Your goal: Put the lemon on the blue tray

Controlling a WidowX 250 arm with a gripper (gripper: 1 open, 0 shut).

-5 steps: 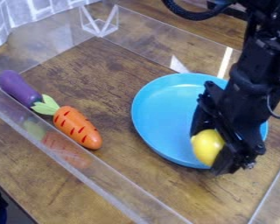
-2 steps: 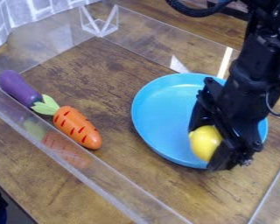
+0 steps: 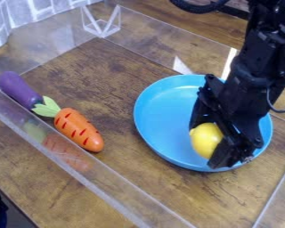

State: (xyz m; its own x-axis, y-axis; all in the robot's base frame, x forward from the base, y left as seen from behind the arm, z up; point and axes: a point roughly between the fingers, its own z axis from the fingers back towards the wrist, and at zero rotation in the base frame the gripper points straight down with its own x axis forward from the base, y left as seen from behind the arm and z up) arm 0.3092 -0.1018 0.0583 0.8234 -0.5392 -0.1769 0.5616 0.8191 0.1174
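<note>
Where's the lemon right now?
Lower right of the camera view: the lemon is held over the near part of the blue tray, between the jaws of the gripper.

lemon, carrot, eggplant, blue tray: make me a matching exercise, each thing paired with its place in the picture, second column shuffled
Things:
1. lemon
2. carrot
3. eggplant
4. blue tray

Places:
A. farthest left, by the clear wall
B. on the wooden table at right, under the arm
C. over the tray's near part, held between the black fingers
D. on the table, its green top next to the purple vegetable

Pairs: 1-C, 2-D, 3-A, 4-B
</note>
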